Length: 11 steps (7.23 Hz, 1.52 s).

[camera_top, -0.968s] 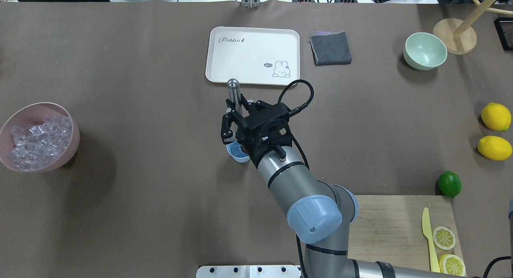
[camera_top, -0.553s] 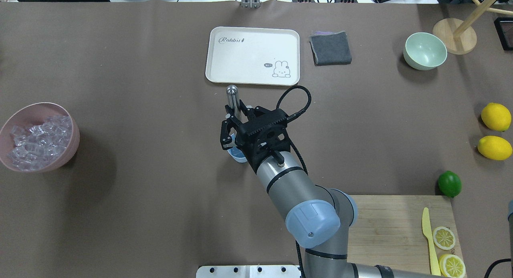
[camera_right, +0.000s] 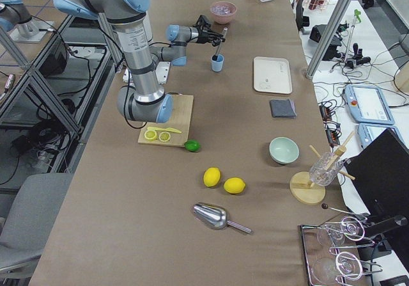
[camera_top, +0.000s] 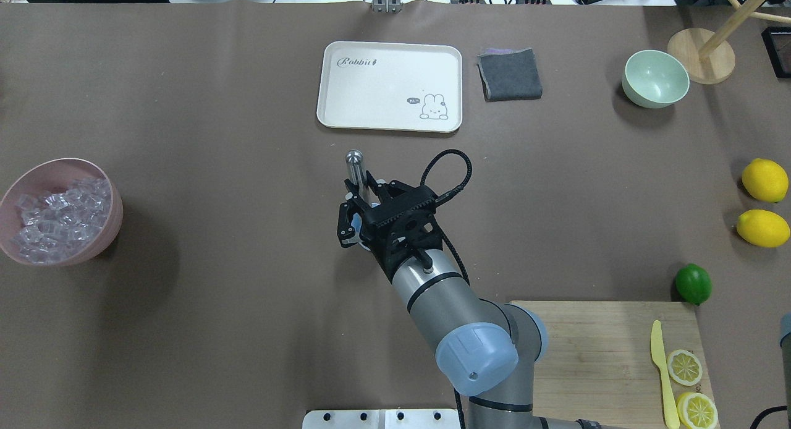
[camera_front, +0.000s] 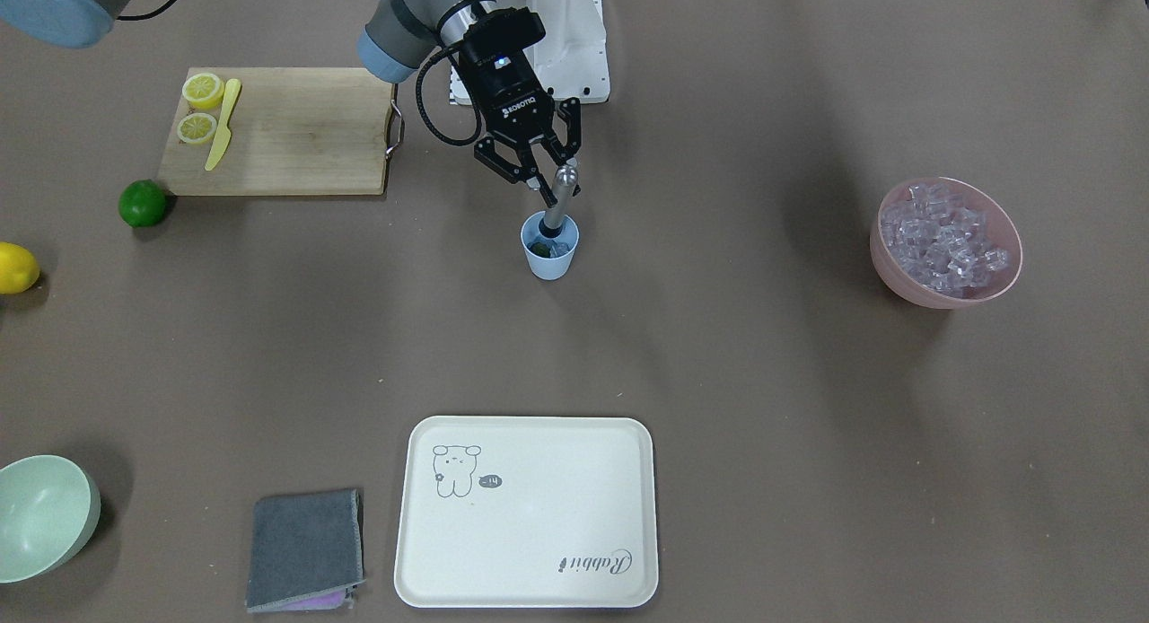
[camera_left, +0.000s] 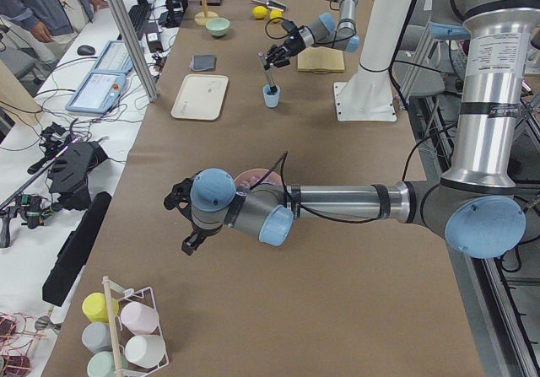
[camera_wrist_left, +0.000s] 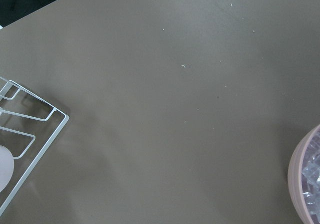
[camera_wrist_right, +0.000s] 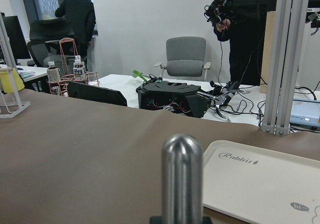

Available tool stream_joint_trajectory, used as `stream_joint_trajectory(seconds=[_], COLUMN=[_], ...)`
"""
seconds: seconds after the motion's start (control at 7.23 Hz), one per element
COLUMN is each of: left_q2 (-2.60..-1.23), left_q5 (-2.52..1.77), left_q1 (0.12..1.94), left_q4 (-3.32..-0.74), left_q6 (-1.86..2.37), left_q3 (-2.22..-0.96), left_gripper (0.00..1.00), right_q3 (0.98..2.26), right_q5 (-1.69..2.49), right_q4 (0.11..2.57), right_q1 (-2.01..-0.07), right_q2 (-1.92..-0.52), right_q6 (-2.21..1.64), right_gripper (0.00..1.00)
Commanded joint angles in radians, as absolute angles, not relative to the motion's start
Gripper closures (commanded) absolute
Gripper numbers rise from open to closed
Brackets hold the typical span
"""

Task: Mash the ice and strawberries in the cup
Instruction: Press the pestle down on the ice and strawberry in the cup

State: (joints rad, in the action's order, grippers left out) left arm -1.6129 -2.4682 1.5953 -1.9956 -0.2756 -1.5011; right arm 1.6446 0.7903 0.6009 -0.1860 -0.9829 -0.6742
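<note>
From the front camera you've got the right gripper (camera_front: 553, 179) pinched on the metal muddler (camera_front: 556, 203) near its top, rod tilted, lower end down inside the cup (camera_front: 549, 257). The cup stands upright about mid-length of the worktop (camera_front: 718, 363), on the robot's half, well apart from the tray (camera_front: 530, 515) by the operators' edge. There's a dark greenish bit (camera_front: 541, 245) in the cup next to the rod, too small to say what it is. The ice (camera_front: 942, 237) you can see is piled in the pink bowl (camera_front: 925, 293), toward the worktop's end on the robot's left. Overhead, the wrist hides nearly all of the cup, and the muddler's rounded top pokes out past the fingers. In the left side view the left gripper (camera_left: 181, 221) hangs over bare worktop near the pink bowl; you can't tell if it's apart or together. Left wrist cam just gives you brown worktop, the bowl's rim in the lower right corner and a wire rack (camera_wrist_left: 35, 98) at the left. Right wrist cam has the muddler's top dead centre with the tray behind.
</note>
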Motion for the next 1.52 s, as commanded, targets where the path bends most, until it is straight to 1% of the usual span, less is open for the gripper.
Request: stream_joint_trajectory(seconds=[0.0, 0.83, 0.97, 1.11, 1.38], left_q2=[-1.614, -1.623, -1.624, -1.626, -1.628], left_q5=[-2.468, -2.467, -2.467, -2.467, -2.468], left_q1=[1.594, 1.594, 1.594, 1.592, 1.592], left_q4=[-1.996, -1.994, -1.994, -1.994, -1.996], left_q6=[-0.276, -0.276, -0.276, -0.275, -0.259], left_q3=[-1.497, -1.488, -1.489, -1.489, -1.502], left_gripper=[0.03, 0.03, 0.03, 0.03, 0.03], right_q3=[1.634, 1.621, 1.632, 1.655, 1.745], right_q5=[0.790, 0.799, 0.855, 0.917, 1.027], right_q4=[0.603, 0.603, 0.603, 0.600, 0.609], right_q1=[-0.193, -0.202, -0.242, -0.268, -0.331], right_q2=[-0.980, -0.973, -0.971, -0.973, -0.986], right_q6=[-0.675, -0.676, -0.670, -0.670, -0.669], right_gripper=[1.00, 1.00, 1.00, 1.00, 1.00])
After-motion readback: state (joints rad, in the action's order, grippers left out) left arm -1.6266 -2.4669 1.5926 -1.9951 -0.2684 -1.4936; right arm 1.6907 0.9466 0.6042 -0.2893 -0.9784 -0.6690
